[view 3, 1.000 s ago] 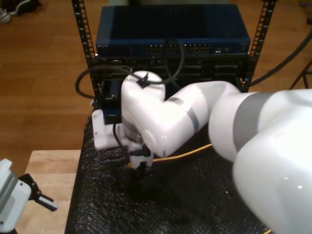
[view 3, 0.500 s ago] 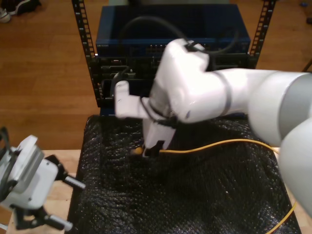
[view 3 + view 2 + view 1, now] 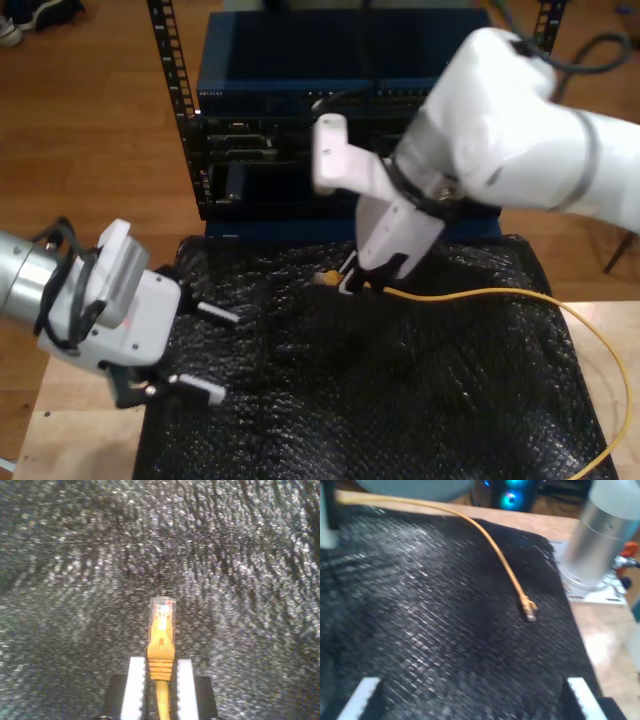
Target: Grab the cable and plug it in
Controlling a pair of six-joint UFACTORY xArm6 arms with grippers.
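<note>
Since half a second ago my second gripper point(image 3: 352, 281) has risen off the black mat point(image 3: 400, 400) and shifted toward the exterior view's right, carrying the cable point(image 3: 500, 294) with it; the plug end now hangs clear of the mat in front of the rack point(image 3: 350, 110). My first gripper point(image 3: 205, 352) has advanced from the exterior view's lower left corner, so its fingers now reach over the mat's edge.

Count: two arms, two grippers, one cable, one mat, one rack.

Second gripper: in the second wrist view its two white pads point(image 3: 136, 687) are closed narrowly on the orange boot of the cable point(image 3: 161, 650), the clear plug point(image 3: 162, 609) projecting beyond them above the mat point(image 3: 75, 580).

First gripper: its fingertips point(image 3: 362, 695) stand wide apart, holding nothing. From its wrist view the cable point(image 3: 490, 545) arcs across the mat point(image 3: 420, 630), the plug point(image 3: 530, 609) at its free end.

From the grip, the cable trails over the mat toward the exterior view's right and loops down to that view's lower right corner.
</note>
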